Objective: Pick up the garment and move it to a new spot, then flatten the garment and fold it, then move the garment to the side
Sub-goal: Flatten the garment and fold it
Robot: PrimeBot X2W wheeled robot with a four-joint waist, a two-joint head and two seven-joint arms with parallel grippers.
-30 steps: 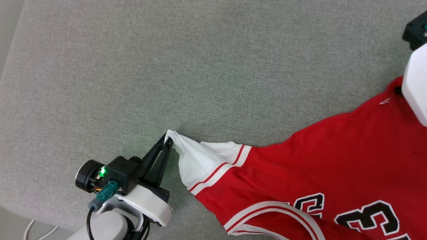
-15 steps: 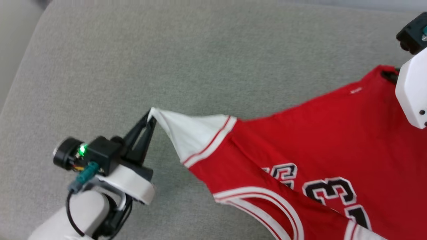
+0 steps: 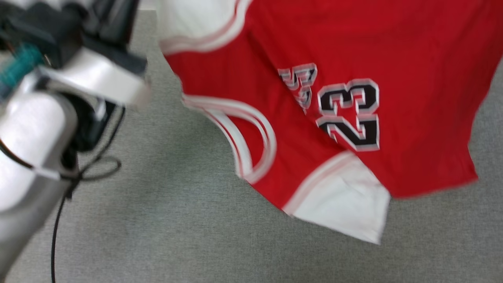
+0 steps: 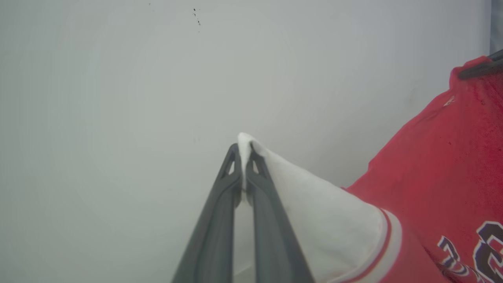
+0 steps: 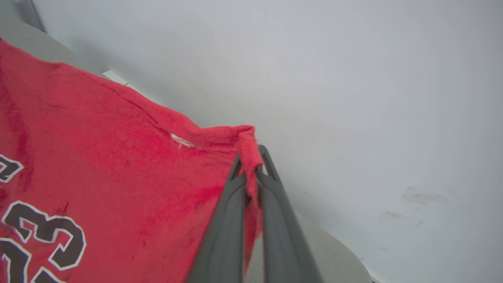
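Both closed: left claw (image 4: 244, 149) grips garment (image 3: 412, 59) sleeve, right claw (image 5: 250, 155) corner.

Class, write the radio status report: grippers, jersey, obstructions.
Left gripper shut on jersey sleeve tip; right gripper shut on its red corner. Jersey hangs stretched between them above grey cushion. Nothing seen in the way.

You've got a white forearm (image 3: 27, 149), teal plug (image 3: 17, 68) above it, black cable (image 3: 53, 236) below it; left claw (image 4: 244, 147) slim, dark grey.
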